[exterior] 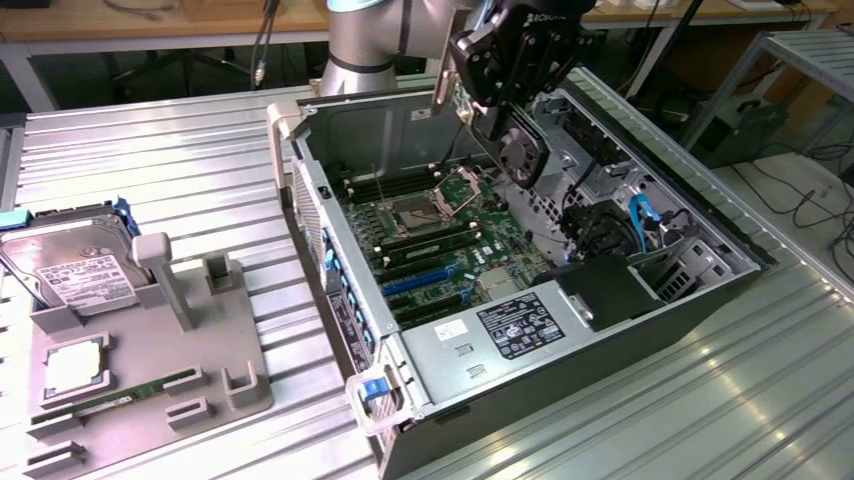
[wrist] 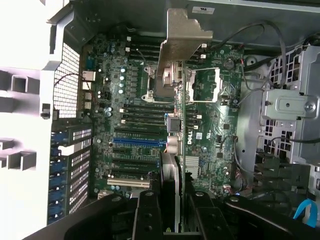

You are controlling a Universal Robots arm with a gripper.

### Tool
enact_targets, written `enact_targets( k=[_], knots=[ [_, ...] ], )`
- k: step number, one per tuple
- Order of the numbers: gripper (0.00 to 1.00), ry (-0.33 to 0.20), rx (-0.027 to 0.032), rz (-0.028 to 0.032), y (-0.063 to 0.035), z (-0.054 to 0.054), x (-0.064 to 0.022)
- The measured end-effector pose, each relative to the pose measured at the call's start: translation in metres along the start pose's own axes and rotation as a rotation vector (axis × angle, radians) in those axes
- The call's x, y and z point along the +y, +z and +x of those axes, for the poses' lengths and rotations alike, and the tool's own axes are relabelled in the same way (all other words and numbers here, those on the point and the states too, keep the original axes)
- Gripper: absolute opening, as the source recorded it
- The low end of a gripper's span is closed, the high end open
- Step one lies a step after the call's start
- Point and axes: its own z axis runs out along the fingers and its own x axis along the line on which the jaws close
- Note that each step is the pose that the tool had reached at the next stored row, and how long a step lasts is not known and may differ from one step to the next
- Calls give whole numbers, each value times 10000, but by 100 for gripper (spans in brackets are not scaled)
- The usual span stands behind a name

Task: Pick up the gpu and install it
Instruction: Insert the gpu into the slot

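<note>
A: What sits on the surface (exterior: 160,150)?
B: In the exterior view, a hard drive (exterior: 67,265) at nine o'clock of the open computer case (exterior: 534,330); motherboard (exterior: 441,235) showing inside.
A: And the gpu (exterior: 523,152)?
B: Above the motherboard, toward the case's twelve o'clock; the gripper (exterior: 505,118) has its fingers (wrist: 147,215) clamped on it; bracket (wrist: 182,45) at its far end.

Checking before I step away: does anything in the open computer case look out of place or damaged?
Nothing looks damaged or spilled. Only the gpu is out of place: the fingers hold it above the motherboard, not in any slot.
</note>
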Motion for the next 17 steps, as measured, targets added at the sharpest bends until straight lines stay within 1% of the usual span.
enact_targets(
  k=[3, 4, 7, 17],
  knots=[
    [27, -347, 12, -7, 0, 0, 0],
    [27, -609, 21, -12, 0, 0, 0],
    [27, -1117, 39, -22, 0, 0, 0],
    [27, -2348, 81, -45, 0, 0, 0]
  ],
)
